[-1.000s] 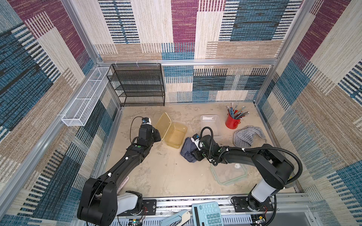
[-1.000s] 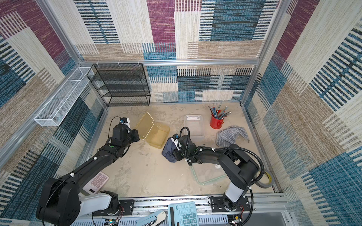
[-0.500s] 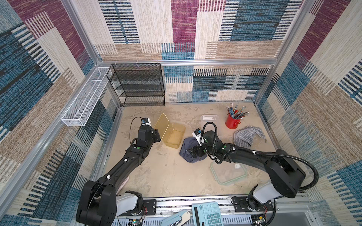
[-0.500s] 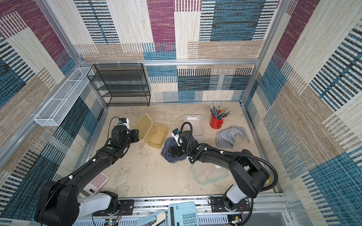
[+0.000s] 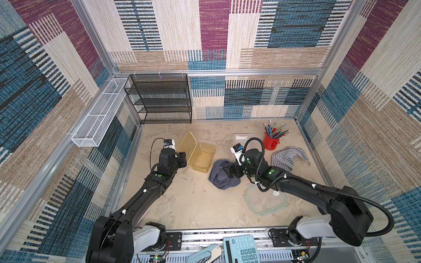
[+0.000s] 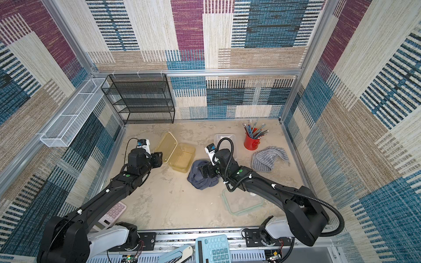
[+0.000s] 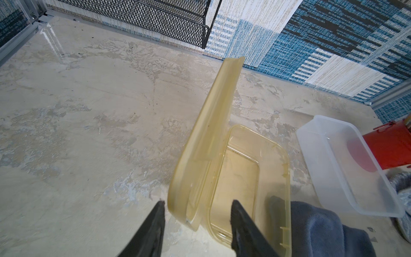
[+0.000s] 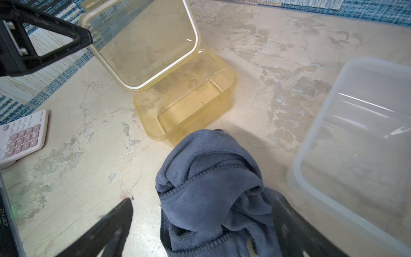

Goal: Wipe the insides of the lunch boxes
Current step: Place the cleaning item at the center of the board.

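Amber lunch box (image 5: 202, 157) open, lid (image 7: 213, 124) up; clear lunch box (image 7: 347, 164) nearby. Left claw (image 7: 197, 202) partly open around the lid's corner, no grip. Right claw (image 8: 202, 200) wide open over the blue cloth (image 8: 211, 178) beside the amber box.

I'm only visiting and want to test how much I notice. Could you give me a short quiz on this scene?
1. True or false: the translucent amber plastic lunch box has its amber lid shut.
2. What lies between the open fingers of the right tool? A) a crumpled blue-grey cloth B) a sponge C) a spoon
3. Fill in: the pencils stand in a ___ cup.
Key: 1 false, the lid stands propped up beside the box. 2 A. 3 red.
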Action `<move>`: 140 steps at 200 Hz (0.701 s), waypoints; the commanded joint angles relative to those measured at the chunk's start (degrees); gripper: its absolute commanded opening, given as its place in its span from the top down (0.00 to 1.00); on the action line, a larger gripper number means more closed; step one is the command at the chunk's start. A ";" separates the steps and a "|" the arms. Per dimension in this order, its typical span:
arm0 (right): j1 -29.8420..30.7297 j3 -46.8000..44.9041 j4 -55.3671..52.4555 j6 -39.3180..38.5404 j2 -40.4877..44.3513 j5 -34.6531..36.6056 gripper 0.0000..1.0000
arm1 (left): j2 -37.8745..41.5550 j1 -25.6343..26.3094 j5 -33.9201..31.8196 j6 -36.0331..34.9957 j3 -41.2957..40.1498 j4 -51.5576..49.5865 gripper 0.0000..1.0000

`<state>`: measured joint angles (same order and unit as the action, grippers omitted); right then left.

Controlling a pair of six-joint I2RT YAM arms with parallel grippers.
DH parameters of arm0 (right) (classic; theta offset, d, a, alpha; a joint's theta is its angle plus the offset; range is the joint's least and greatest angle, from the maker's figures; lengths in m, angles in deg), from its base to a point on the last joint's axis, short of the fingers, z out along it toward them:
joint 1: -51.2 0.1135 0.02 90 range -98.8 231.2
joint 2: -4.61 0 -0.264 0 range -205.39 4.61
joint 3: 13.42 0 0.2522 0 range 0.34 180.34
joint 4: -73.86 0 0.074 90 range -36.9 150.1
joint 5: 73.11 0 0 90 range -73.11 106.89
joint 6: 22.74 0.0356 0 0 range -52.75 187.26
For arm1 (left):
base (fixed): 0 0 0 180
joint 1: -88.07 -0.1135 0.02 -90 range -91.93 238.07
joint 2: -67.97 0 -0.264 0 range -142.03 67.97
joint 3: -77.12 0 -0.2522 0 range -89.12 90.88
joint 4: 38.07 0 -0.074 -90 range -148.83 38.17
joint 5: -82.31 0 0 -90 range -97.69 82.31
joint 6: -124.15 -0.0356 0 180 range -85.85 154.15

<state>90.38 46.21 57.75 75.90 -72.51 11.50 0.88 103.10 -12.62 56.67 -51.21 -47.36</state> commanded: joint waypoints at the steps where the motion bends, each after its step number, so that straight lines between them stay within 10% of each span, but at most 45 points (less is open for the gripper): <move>1: -0.75 -0.81 1.49 -1.80 1.55 1.55 0.02 | 0.36 -0.05 1.73 -0.19 -0.53 2.93 0.48; 140: -9.08 -11.45 6.83 -10.17 18.52 10.64 0.02 | 2.10 -0.04 8.04 -4.30 -4.78 8.68 0.31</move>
<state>82.78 36.96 59.41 68.71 -56.75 17.93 2.95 103.10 -7.29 55.14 -55.71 -42.11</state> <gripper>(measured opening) 0.984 0.686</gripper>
